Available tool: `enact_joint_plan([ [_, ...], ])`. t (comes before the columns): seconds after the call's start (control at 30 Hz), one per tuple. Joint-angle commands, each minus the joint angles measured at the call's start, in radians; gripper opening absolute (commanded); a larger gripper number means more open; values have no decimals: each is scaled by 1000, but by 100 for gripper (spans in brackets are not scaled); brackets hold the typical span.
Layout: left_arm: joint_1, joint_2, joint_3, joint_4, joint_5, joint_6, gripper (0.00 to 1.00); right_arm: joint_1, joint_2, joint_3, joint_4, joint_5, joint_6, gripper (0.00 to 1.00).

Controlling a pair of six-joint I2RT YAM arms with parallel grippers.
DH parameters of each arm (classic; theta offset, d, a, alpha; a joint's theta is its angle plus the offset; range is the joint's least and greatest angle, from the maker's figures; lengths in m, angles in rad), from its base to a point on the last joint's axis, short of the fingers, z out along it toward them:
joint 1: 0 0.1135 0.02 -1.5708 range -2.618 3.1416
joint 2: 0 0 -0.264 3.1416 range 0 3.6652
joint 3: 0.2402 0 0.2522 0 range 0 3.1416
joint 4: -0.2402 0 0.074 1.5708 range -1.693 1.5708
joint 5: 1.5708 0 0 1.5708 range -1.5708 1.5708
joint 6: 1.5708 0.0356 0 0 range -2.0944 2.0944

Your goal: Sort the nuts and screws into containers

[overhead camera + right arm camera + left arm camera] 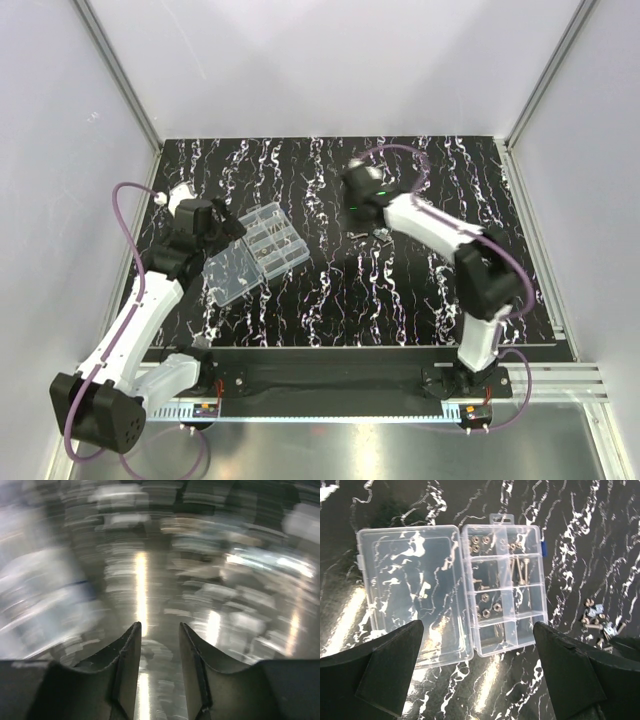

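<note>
Counting one open box point(527, 627), one loose screw-and-nut pile point(597, 622).

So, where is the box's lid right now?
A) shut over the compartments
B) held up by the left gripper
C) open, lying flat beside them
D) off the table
C: the clear lid lies flat on the table, joined along one edge to the compartments.

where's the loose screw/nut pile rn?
Top view: the pile lies right of centre, right of the open organiser box, close beside the right arm.
</note>
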Motion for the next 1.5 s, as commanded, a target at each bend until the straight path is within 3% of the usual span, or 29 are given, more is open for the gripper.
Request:
enact_joint_plan([
  [0.0, -5, 12, -4, 67, 43, 26, 99, -82, -142, -202, -74, 229, 170, 45],
  [0.17, -5, 22, -1, 68, 46, 26, 99, -119, -203, -308, -69, 386, 237, 49],
  [0.43, -5, 13, -1, 59, 32, 29, 99, -146, -56, -238, -52, 470, 261, 43],
  [0.83, -3, 30, -1, 62, 30, 31, 99, -166, -1, -195, 35, 440, 232, 41],
  [1.47, -5, 39, -1, 62, 30, 29, 99, -168, 77, -184, 9, 379, 243, 35],
])
